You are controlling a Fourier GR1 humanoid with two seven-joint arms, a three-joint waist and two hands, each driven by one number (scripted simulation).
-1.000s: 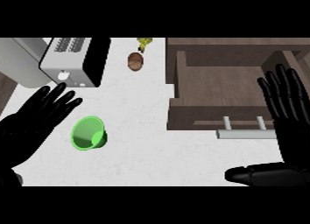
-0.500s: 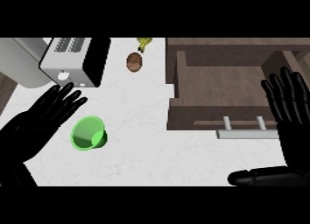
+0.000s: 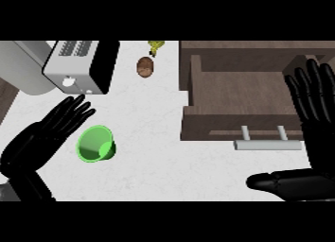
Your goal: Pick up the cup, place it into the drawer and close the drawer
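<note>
Our left hand [image 3: 48, 137] is spread flat beside the green cup [image 3: 95, 143], lower left. We should curl round its rim. Right hand [image 3: 317, 101] rests spread over the open drawer [image 3: 233, 90].

Left of the open drawer [image 3: 240, 94], the green cup [image 3: 95, 143] stands upright on the counter [image 3: 156, 160] just beside, perhaps touching, the open left hand [image 3: 44, 139], while the open right hand [image 3: 317, 99] overlaps the drawer's right side.
</note>
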